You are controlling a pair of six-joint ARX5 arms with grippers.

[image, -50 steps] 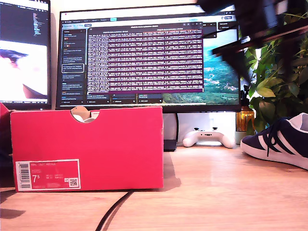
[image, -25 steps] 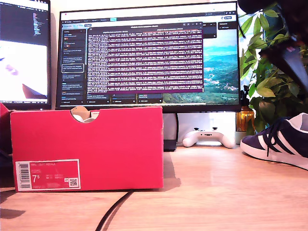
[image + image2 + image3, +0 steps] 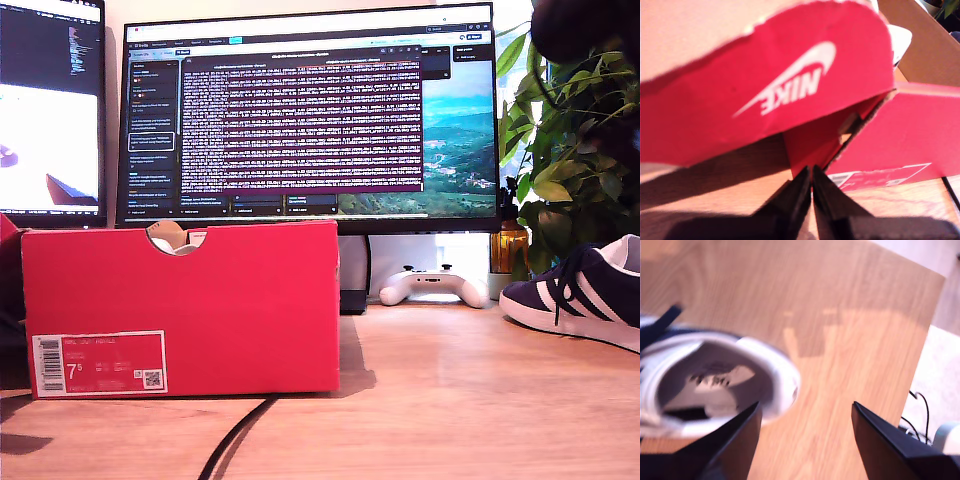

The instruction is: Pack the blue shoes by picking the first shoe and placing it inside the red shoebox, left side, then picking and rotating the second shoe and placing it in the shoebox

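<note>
The blue shoe (image 3: 715, 385) lies heel-opening up right under my second hand (image 3: 805, 412), whose fingers stand wide apart and empty, one finger (image 3: 732, 440) already over the collar rim and the other out over bare worktop (image 3: 850, 330). The step in hand looks like the pick of this shoe, and to do it well I judge the hand should shift toward the shoe until the collar wall sits between the fingers, one inside the opening and one outside, then close on the padded heel wall, not on the loose laces, so the shoe hangs steadily for the turn the task asks for. My first hand (image 3: 811, 175) has its fingertips pressed together on nothing that I can see, low near the worktop just beside the red shoebox (image 3: 920, 130) and under its raised lid flap (image 3: 765, 85). The exterior view adds what neither wrist view gives: the shoebox (image 3: 190, 300) stands toward the worktop's left edge in that view and the shoe (image 3: 580, 295) near the right edge, well apart. Only the first wrist view shows the flap standing open, and only the second shows the shoe's open collar.
</note>
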